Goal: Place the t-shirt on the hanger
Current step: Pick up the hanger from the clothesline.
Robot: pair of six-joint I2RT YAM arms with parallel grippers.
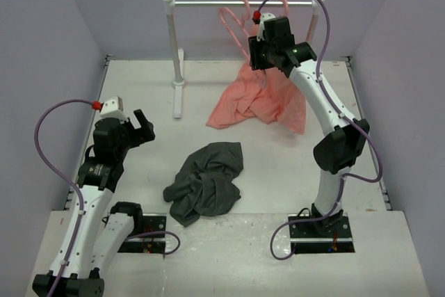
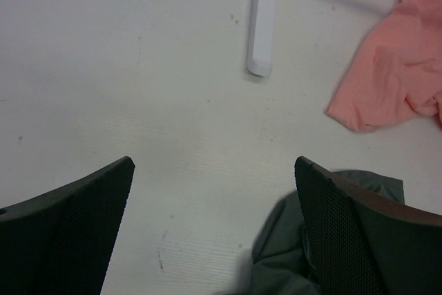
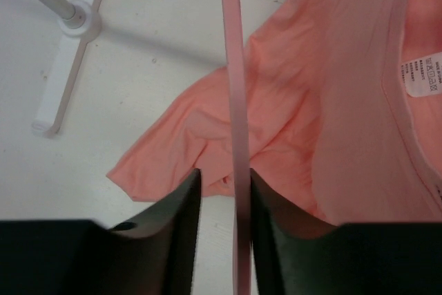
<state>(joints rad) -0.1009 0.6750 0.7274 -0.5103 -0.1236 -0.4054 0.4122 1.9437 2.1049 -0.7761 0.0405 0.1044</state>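
The dark grey t-shirt (image 1: 207, 182) lies crumpled on the table in front of the arms; its edge shows in the left wrist view (image 2: 283, 253). The pink hanger (image 1: 235, 22) hangs from the rack's rail. My right gripper (image 1: 263, 60) is up at the hanger, and its jaws stand narrowly open around the hanger's thin pink bar (image 3: 235, 101). The bar lies against the right finger, with a gap to the left one (image 3: 224, 174). My left gripper (image 1: 144, 129) is wide open and empty above bare table (image 2: 214, 164), just left of the t-shirt.
A salmon-pink shirt (image 1: 261, 99) is draped from another hanger down onto the table (image 3: 331, 101) (image 2: 394, 81). The white rack (image 1: 243, 3) stands at the back, with its foot (image 2: 261, 25) (image 3: 65, 67) on the table. Lilac walls close in the sides.
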